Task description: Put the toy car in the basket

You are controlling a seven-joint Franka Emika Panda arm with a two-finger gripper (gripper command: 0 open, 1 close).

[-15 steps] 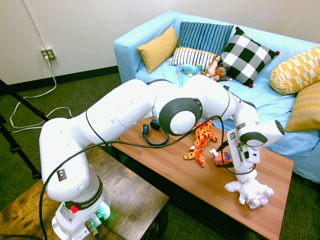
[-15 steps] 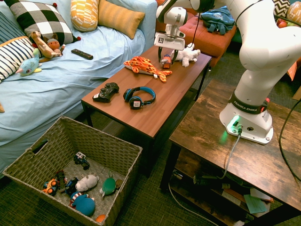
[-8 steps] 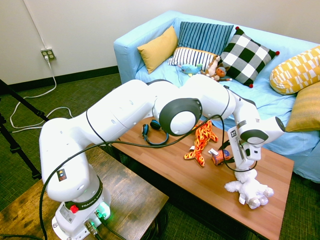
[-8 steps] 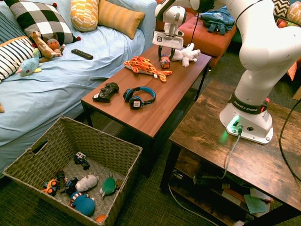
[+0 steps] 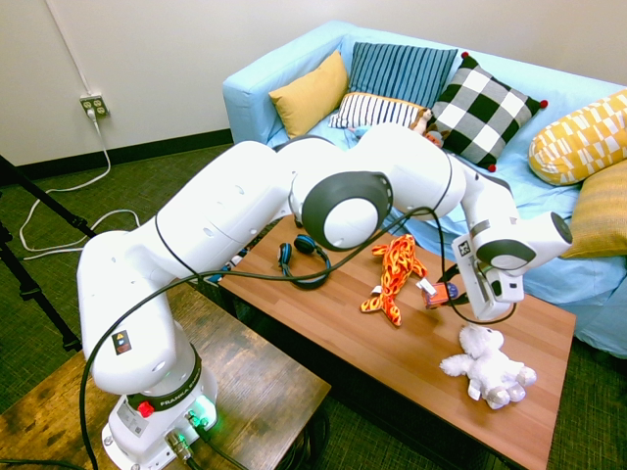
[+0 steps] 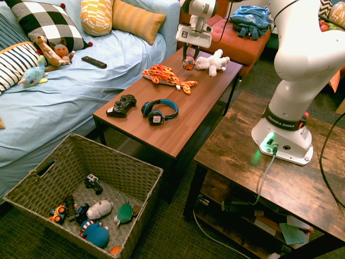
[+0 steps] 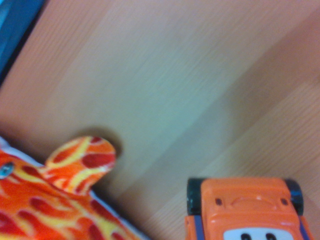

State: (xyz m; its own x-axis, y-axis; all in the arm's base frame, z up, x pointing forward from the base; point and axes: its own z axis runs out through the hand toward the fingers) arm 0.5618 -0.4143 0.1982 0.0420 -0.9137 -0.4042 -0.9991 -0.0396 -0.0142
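1. The end effector is closed to a narrow grip on the toy car; from where I stand, the car looks to be just above the worktop.
2. That car looks like hard, light plastic: stiff, hardly fragile, but smooth and a bit slippery. I'd take it across the boxy body, pads flat on the two sides, clear of the wheels, which might roll or twist under pressure.
3. Just beside the end effector lies the white plush animal. It is soft, and could be brushed aside by a low swing.
4. Near too, on the basket's side, is the flame-patterned plush; I'd lift over it rather than drag past.
5. Farther the same way come the headphones, then the game controller.
6. Well apart, beyond the worktop's end and lower down, sits the wicker basket with toys inside. The carry is next, I'd judge: high over the rim, then a low release, since hard plastic could bounce.
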